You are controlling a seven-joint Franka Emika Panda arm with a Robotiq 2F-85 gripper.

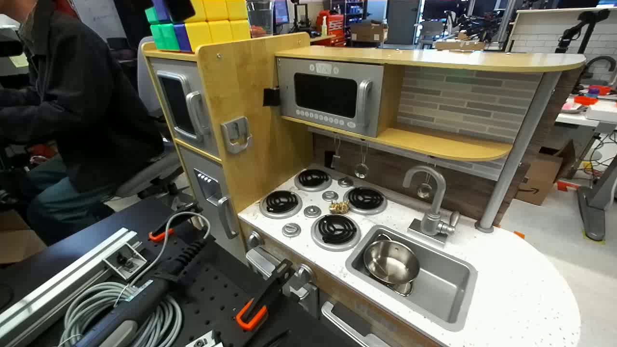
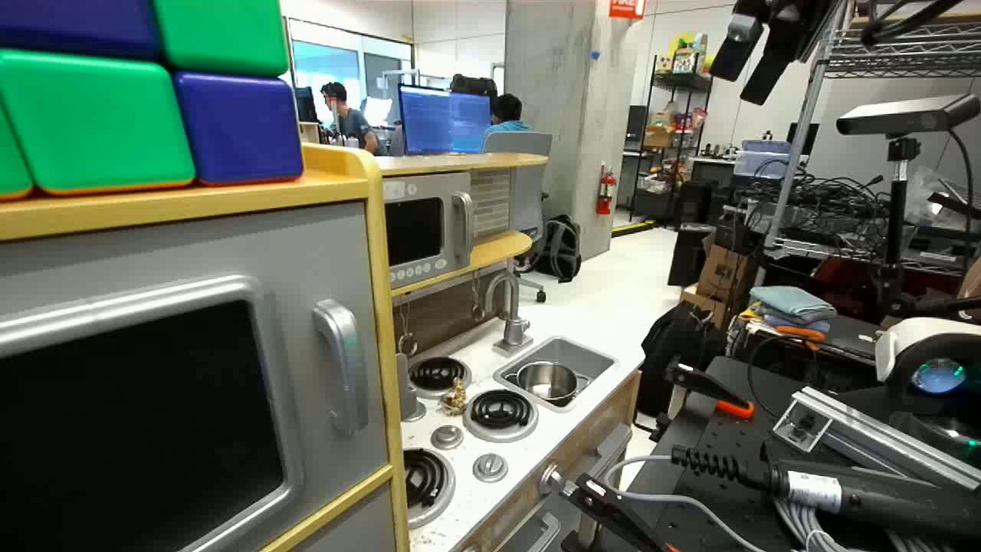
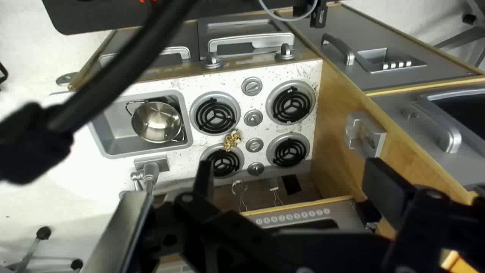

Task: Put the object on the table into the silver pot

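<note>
- Wrist view: points gripper [image 3: 290,167] down over countertop [image 3: 227,81] with jaws wide, empty.
- In an exterior view: shows yellowish lump [image 1: 339,207] beside burner [image 1: 365,198] and silver pot [image 1: 393,260] in sink [image 1: 443,295].
- In an exterior view: reads "FIRE" on red sign [image 2: 627,9].

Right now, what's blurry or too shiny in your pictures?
Wrist view: the long black thing at upper left is blurry, and the left end of the counter washes out white; in an exterior view, glare on the top shelf and bright reflections in the pot; in both exterior views, the lump is too small for details.
</note>
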